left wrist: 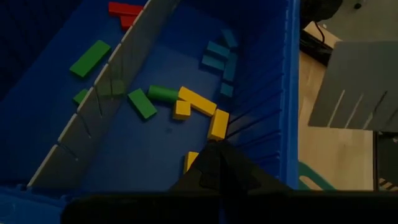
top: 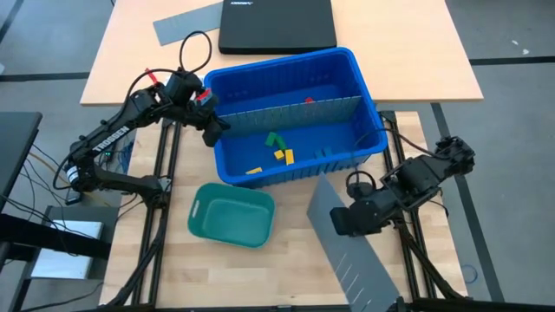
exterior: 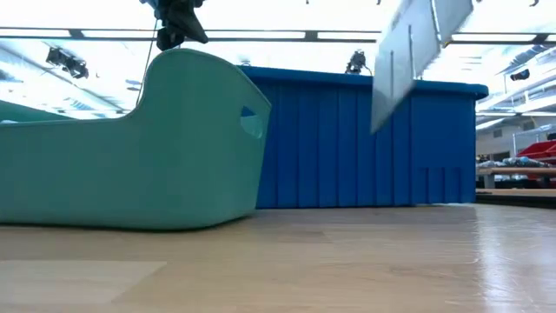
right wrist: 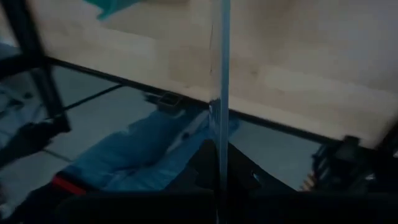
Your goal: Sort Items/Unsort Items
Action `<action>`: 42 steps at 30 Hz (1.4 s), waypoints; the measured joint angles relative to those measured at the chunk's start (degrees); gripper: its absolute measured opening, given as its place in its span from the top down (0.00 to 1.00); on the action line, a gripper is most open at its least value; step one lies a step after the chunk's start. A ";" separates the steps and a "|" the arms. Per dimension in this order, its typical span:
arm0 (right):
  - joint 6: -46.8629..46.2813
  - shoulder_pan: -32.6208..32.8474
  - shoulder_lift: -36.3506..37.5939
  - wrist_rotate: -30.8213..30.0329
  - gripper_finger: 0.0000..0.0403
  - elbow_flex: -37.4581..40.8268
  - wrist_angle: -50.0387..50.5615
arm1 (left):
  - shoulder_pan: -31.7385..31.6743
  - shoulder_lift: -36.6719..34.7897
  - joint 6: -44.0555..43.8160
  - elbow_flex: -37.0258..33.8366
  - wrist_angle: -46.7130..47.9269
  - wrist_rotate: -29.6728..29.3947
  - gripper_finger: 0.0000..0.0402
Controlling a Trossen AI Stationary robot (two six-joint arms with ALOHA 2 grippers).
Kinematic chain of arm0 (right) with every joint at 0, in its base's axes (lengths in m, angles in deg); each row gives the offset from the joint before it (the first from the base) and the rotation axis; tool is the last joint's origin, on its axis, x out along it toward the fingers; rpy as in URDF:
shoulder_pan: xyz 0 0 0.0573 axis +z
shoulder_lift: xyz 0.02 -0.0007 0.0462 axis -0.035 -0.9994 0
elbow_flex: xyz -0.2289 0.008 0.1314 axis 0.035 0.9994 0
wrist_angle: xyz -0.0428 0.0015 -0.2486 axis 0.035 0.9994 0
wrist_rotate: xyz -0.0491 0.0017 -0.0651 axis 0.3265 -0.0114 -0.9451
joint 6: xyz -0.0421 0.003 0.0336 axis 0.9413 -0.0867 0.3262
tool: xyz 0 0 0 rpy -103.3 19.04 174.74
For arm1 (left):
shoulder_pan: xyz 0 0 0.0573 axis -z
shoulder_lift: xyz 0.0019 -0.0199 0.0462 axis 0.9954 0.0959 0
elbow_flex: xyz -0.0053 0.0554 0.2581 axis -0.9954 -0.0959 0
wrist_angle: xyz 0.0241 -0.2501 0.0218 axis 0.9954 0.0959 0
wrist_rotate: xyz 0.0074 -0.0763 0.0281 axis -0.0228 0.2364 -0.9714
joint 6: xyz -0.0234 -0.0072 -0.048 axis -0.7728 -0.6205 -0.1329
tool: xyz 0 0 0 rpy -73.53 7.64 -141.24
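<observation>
The right gripper [top: 336, 218] is hanging in front of the big blue plastic bin [top: 368, 82], its jaws clenched on the edge of a flat grey slotted divider sheet [top: 347, 232]; that sheet is tilting up off the wooden table [top: 260, 277], seen edge-on from the right wrist [right wrist: 219, 93]; the left gripper [top: 213, 132] is hovering over the bin's left wall, pinched tight and holding nothing. The small rectangular toy blocks are lying inside the bin; yellow blocks [left wrist: 202, 107], green ones [left wrist: 143, 102] and blue ones [left wrist: 219, 56] are sitting in the front compartment; a red block [left wrist: 124, 10] and another green block [left wrist: 89, 58] are lying beyond the grey divider [left wrist: 112, 87] standing across the bin. A teal-green oblong plastic tray [top: 232, 215] is sitting just in front of the bin; a closed black laptop [top: 276, 24] is resting behind it.
</observation>
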 joint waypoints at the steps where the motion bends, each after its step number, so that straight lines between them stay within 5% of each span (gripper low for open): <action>1: 0.81 -0.10 -0.32 0.02 1.00 0.11 0.54 | 0.00 0.00 0.00 0.00 0.00 -0.02 1.00; 26: 15.48 -6.18 -0.15 0.72 1.00 38.40 -21.97 | 0.02 0.00 -1.31 0.11 0.53 1.02 1.00; 42: 14.21 -8.10 0.23 -1.75 1.00 42.49 -29.46 | 0.00 -0.07 -0.88 1.95 3.45 1.12 1.00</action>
